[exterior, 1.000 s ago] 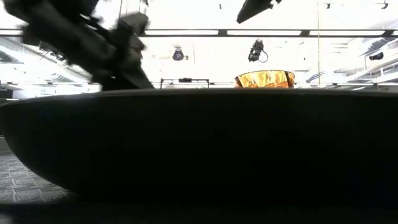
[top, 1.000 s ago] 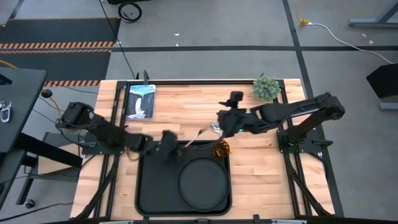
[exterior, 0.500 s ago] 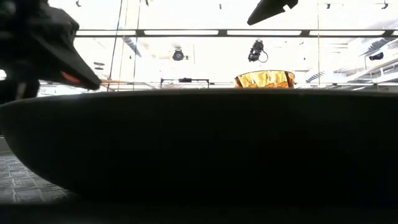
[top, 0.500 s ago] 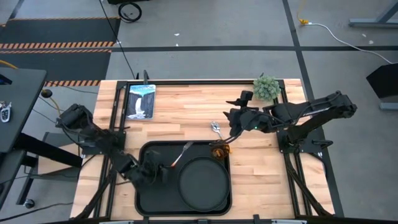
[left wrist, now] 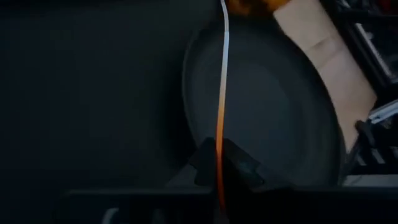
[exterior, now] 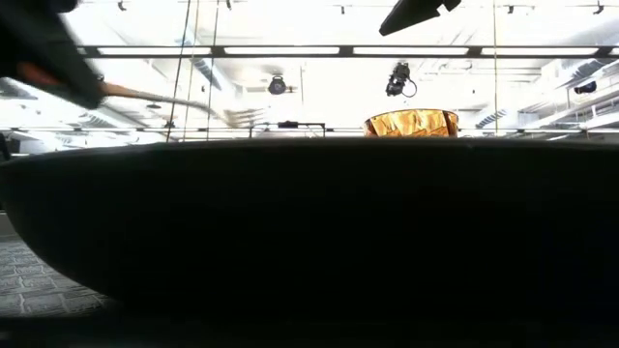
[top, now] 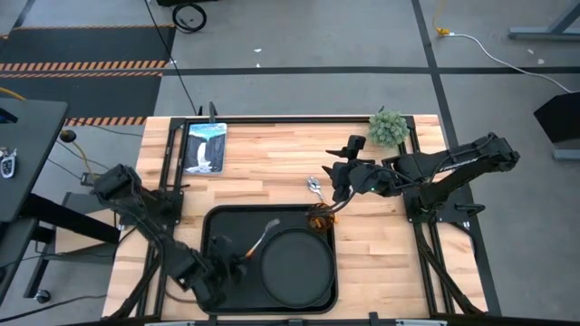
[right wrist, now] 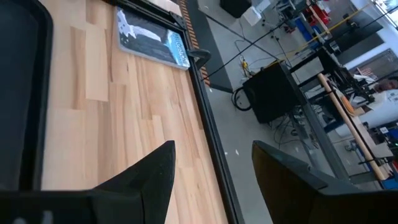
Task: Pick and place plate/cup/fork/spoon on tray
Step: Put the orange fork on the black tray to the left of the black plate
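Observation:
The black tray (top: 210,226) lies at the table's near middle. The round black plate (top: 294,268) sits on its right half, and the amber cup (top: 319,218) stands in its far right corner. My left gripper (top: 232,263) is over the tray's left near part, shut on the fork (top: 261,237). The spoon (top: 314,186) lies on the wood just beyond the tray. My right gripper (top: 333,178) hovers open and empty beside the spoon, to its right; its spread fingers show in the right wrist view (right wrist: 214,174). My left gripper pinches the fork's reddish-orange handle (left wrist: 218,144) between its two fingers, near the handle's free end. The fingers lie roughly along the fork, coming from the tray's near left. The fork (exterior: 164,97) slants over the tray's inside, its silver head (top: 272,224) pointing toward the far right.
A picture book (top: 205,147) lies at the table's far left and a small green plant (top: 388,128) at the far right. Bare wood shows between the book and the spoon. The tray's left half (left wrist: 93,93) is bare.
My left gripper has gone toward the table's near edge with the fork, from the tray's far left corner to its near left part; the fork stays in the hold, its head toward the far right. My right gripper has drawn back a little toward the table's right edge.

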